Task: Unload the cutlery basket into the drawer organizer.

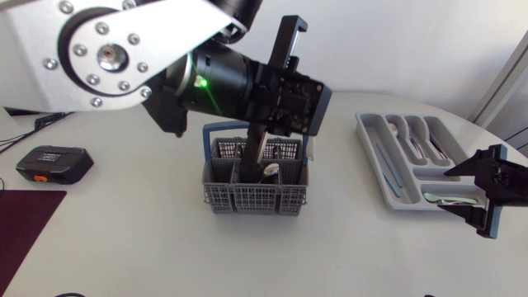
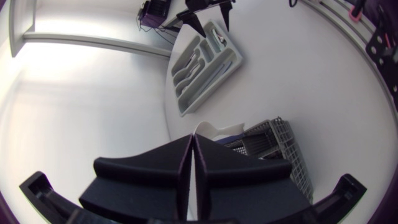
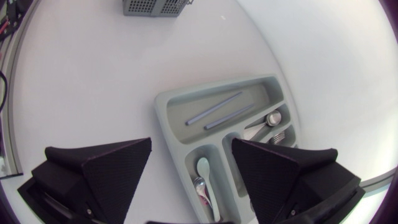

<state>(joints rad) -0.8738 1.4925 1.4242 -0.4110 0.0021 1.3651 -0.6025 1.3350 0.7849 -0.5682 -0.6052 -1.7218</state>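
The grey cutlery basket (image 1: pixel 256 196) with a blue handle stands mid-table. My left gripper (image 1: pixel 257 165) slants over it, shut on a white utensil (image 1: pixel 271 169). In the left wrist view the two fingers (image 2: pixel 149 174) press together, and the white utensil (image 2: pixel 214 129) sticks out past their tips beside the basket (image 2: pixel 280 140). The grey drawer organizer (image 1: pixel 371 144) lies at the right and holds spoons, forks and two thin grey sticks (image 3: pixel 217 111). My right gripper (image 1: pixel 447 190) hovers open over its near end, the organizer (image 3: pixel 163 106) showing between its fingers.
A black device with orange trim (image 1: pixel 54 163) lies at the left of the table. A dark maroon mat (image 1: pixel 25 223) sits at the front left corner, and cables run at the far left edge. The white tabletop is round at the right.
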